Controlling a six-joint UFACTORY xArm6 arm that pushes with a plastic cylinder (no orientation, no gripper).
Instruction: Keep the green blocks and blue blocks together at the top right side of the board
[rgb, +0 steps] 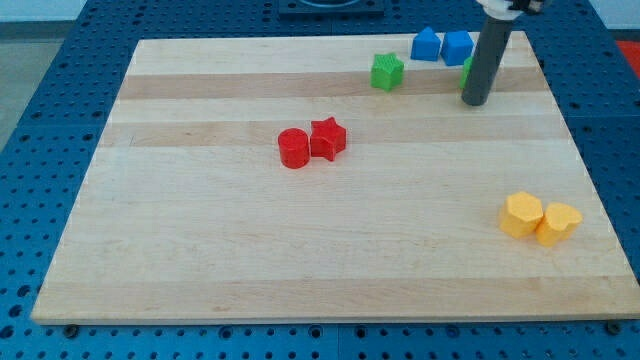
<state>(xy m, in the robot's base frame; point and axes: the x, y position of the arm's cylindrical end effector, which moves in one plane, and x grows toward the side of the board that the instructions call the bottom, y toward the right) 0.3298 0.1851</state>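
My tip (476, 101) rests on the board (200, 250) at the top right, holding nothing, just right of the green star (387, 71), below the two touching blue blocks (442, 46), with a second green block (467, 70) mostly hidden behind the rod. Risk: a careless push could send that hidden block off the nearby right edge. Count: two blue, two green, two red (311, 143), two yellow (540, 217).

Wooden board (200, 260) carries red pair (311, 143), yellow pair (540, 218), green star (387, 71), blue pair (442, 46)

Two blue blocks (442, 46), two green (387, 71), two red (311, 143), two yellow (540, 218).
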